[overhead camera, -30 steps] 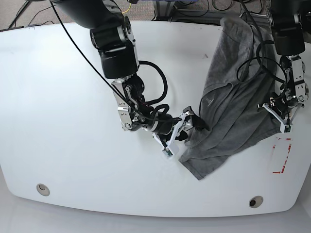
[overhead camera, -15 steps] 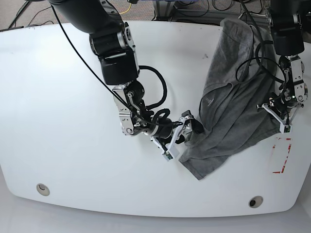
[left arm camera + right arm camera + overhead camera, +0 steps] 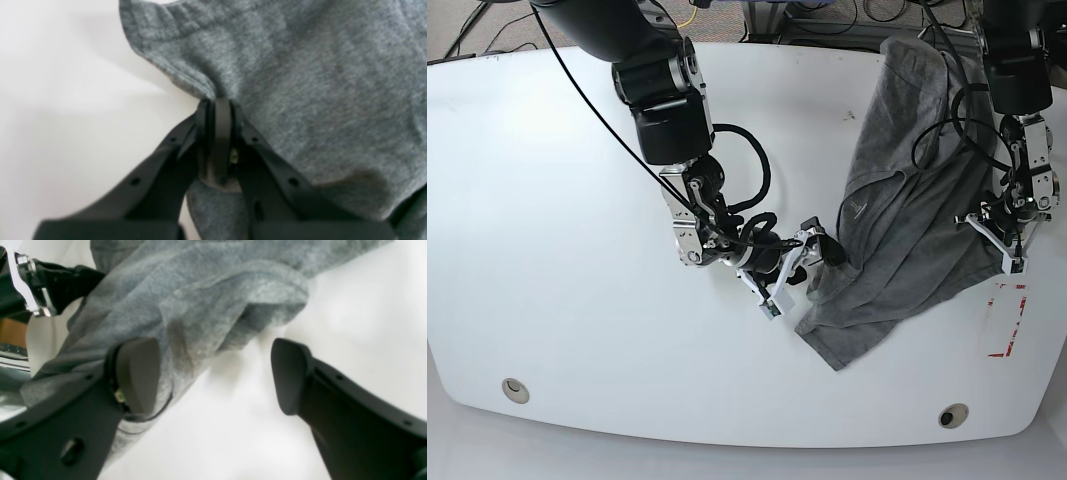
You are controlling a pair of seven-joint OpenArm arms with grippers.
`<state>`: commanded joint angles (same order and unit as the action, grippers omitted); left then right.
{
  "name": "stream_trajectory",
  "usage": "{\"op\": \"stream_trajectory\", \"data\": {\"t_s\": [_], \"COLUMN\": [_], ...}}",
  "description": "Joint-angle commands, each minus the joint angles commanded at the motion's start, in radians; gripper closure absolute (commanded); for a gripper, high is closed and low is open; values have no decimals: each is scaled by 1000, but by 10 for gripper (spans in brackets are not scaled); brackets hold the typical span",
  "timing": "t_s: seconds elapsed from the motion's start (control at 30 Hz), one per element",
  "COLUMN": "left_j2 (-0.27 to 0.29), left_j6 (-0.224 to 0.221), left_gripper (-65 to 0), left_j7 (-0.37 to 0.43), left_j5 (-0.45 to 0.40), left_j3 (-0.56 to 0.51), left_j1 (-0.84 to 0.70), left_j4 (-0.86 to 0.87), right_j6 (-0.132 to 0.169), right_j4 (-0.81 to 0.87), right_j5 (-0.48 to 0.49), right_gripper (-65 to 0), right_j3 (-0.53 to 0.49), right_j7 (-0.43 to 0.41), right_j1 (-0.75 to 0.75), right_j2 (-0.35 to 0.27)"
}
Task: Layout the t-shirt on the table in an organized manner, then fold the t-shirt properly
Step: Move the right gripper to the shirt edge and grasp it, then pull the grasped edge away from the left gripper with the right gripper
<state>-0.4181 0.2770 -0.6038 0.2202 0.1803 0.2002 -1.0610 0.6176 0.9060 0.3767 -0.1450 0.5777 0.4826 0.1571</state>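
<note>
Here at the near edge of the white counter (image 3: 627, 370), two round grommet holes sit well apart, one towards the left (image 3: 515, 391) and one towards the right (image 3: 953, 416). Just beyond the right-hand one, there's the broken outline of red tape (image 3: 1021, 315). And here comes the t-shirt (image 3: 907, 250), dark grey and rumpled, lying on the right-hand part of the counter in the base view, its nearest corner pointing towards the camera and the rest running back towards the far edge. Over at its left side, the right pincer (image 3: 213, 376) is wide, the pads well apart; its own wrist view shows a raised, curled fold of grey cloth beyond them, with bare white surface between the pads. No grip on the fabric there! Across to the shirt's right side, and it's the left pincer (image 3: 215, 133) with the hold: narrow, pads together, a pinch of the shirt's edge caught between them, cloth spreading out on one side and white counter on the other. Further back, the shirt bunches into long creases and overlapping folds, a black cable (image 3: 915, 150) looping above it from the left arm (image 3: 1017, 90). Right at the back, past the counter's far edge, more dark cables (image 3: 827, 25) run in front of brownish flooring (image 3: 727, 22).
</note>
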Motion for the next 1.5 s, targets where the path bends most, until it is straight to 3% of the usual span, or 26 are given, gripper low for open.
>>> {"op": "stream_trajectory", "data": {"t_s": [0.33, 0.43, 0.7, 0.8, 1.03, 1.1, 1.4, 1.5], "left_j2": [2, 11, 11, 11, 11, 11, 11, 11], "left_j6": [0, 0, 0, 0, 0, 0, 0, 0], "left_gripper": [-7, -7, -7, -7, -7, -7, -7, -7], "left_j7": [0, 0, 0, 0, 0, 0, 0, 0], "left_j5": [2, 2, 2, 2, 2, 2, 2, 2], "left_j3": [0, -2, -2, -2, -2, -2, -2, -2], "left_j1": [2, 3, 3, 3, 3, 3, 3, 3], "left_j4": [0, 0, 0, 0, 0, 0, 0, 0], "right_j6": [0, -3, -5, -5, -6, -6, -6, -8], "right_j4": [6, 6, 6, 6, 6, 6, 18, 81], "right_j5": [49, 97, 110, 106, 103, 103, 110, 106], "right_gripper": [-499, -496, -493, -423, -46, 0, 0, 0], "right_j3": [-147, -170, -178, -178, -176, -176, -176, -176], "right_j7": [2, 0, -3, -3, -23, -29, -23, 15], "right_j1": [-20, -25, -23, -21, -18, -18, -18, -26], "right_j2": [0, 0, 0, 0, 0, 0, 0, -9]}}
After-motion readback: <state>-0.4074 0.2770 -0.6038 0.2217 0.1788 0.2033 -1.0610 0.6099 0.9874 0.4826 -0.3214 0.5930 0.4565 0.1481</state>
